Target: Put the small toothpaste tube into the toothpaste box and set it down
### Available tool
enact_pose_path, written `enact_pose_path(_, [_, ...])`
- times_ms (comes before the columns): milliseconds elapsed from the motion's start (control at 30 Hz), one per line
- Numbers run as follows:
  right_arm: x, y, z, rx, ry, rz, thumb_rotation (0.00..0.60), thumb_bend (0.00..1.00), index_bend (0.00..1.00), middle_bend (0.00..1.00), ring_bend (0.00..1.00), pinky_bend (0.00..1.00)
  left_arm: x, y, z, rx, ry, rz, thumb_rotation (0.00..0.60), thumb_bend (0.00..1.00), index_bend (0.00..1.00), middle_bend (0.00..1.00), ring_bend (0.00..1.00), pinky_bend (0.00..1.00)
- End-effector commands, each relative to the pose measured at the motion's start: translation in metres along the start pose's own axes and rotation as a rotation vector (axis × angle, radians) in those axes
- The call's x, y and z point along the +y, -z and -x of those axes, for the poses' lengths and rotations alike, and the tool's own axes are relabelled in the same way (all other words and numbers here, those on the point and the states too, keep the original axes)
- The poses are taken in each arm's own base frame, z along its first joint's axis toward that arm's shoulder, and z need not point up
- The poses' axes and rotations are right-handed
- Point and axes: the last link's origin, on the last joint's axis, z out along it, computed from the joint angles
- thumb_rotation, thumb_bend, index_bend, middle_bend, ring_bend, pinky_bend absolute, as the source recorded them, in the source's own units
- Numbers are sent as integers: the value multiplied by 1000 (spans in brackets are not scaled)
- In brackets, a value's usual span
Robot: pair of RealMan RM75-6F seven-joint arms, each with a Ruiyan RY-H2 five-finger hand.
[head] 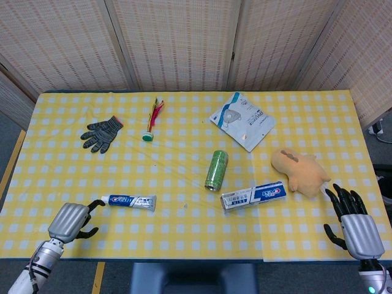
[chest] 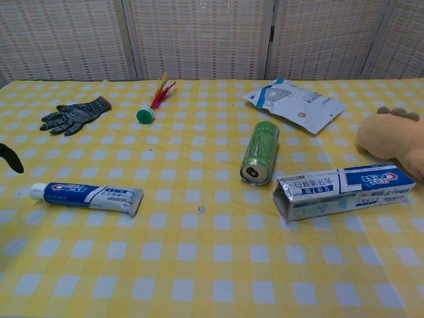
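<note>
Small blue-and-white toothpaste tube (head: 129, 201) flat on yellow checked table (head: 184, 233), near left, cap toward left hand (head: 71, 222), fingers apart, empty, just beside cap. Blue-and-silver toothpaste box (head: 253, 196) lying near right, open end leftward. Right hand (head: 356, 229) spread, empty, near-right table edge.

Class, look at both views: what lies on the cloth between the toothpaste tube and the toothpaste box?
A small pale scrap lies between the toothpaste tube and toothpaste box, clearest in the chest view.

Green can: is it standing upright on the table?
No, the green can lies on its side, its open end facing the camera.
</note>
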Motion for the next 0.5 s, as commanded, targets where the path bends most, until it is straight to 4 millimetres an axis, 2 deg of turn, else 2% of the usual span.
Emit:
enact_pose_path(33, [0,-1,0,-4,-4,1,600,390,0,0,0,0,23,-23,-2,-11,11,36,600,298,328,1000,1000,1000])
enact_pose_path(267, [2,-3,-1,-21,-16,2,600,390,0,0,0,0,43,-48,6,-24,22,65,600,319,363,1000,1000,1000])
enact_pose_path(500, [7,-7,-6,-20,-33,21,600,390,0,0,0,0,55,-71,12,-48,35,52,600,318,368,1000,1000,1000])
